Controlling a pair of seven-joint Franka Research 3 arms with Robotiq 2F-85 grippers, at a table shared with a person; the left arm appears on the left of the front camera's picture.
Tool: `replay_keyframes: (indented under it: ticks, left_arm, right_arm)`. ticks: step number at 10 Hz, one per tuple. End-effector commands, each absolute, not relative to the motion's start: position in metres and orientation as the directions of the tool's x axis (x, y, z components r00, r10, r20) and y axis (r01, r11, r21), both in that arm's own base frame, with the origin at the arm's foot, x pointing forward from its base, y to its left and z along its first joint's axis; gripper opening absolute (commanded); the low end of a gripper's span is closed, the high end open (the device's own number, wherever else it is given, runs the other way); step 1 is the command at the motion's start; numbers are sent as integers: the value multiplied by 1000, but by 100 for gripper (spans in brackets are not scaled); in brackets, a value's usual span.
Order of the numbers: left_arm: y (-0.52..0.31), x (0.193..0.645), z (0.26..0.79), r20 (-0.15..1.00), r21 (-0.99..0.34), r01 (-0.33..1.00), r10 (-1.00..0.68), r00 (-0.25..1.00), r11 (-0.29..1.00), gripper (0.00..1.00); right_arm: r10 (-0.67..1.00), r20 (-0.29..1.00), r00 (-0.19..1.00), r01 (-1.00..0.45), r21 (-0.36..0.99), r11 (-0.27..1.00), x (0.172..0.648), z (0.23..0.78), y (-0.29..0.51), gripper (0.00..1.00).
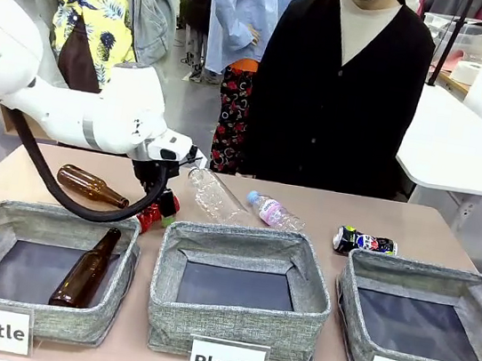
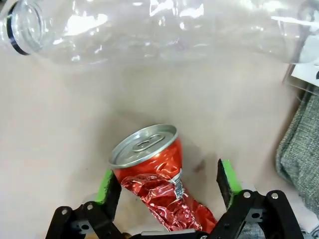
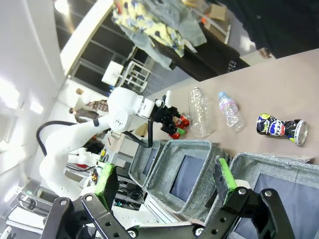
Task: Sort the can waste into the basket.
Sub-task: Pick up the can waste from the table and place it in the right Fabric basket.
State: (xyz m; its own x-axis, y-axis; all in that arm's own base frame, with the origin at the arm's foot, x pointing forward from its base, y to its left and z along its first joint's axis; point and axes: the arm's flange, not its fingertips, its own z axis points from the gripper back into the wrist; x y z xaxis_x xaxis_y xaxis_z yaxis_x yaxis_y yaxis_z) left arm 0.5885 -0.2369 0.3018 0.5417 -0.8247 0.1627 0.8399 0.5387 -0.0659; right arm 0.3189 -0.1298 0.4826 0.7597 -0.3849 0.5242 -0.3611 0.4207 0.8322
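Franka's left arm (image 1: 71,112) wears smooth, rounded white shells, one joint ringed by a pale grey band (image 1: 91,133). A thick black cable (image 1: 110,220) hangs in a loop under the arm and runs up to the black left gripper (image 1: 160,212). From the wrist camera, that gripper's fingers (image 2: 230,186) are black jointed bars tipped with bright green pads (image 2: 105,186), with small silver screws (image 2: 244,195) set at the pivots. The right gripper (image 3: 165,177) is of the same make, with black linkages, green tips and round silver screw heads (image 3: 238,190).
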Motion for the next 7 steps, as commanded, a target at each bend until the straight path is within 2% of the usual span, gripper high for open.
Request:
replay_keyframes:
  ticks: [1, 2, 3, 4, 6, 7]
  left_arm:
    - [-235, 591, 304, 136, -47, 828, -817, 560, 559, 100]
    - [-235, 590, 305, 133, -36, 827, -818, 560, 561, 40]
    - [-234, 589, 305, 134, -31, 830, -821, 556, 557, 41]
    - [-234, 589, 305, 136, -27, 831, -822, 553, 555, 0]
    - [-233, 588, 309, 137, -21, 832, -823, 552, 555, 0]
    - [-228, 578, 325, 152, -24, 837, -826, 543, 547, 14]
  right_arm:
    - [-393, 549, 738, -392, 822, 413, 323, 483, -130, 100]
    - [-393, 549, 738, -392, 822, 413, 323, 483, -130, 100]
    - [-393, 549, 738, -392, 822, 413, 323, 483, -130, 100]
    - [-393, 549, 738, -392, 822, 413, 323, 483, -130, 100]
    - [-393, 549, 738, -392, 822, 413, 323, 483, -130, 100]
    - [-393, 549, 738, -392, 822, 413, 323, 483, -130, 100]
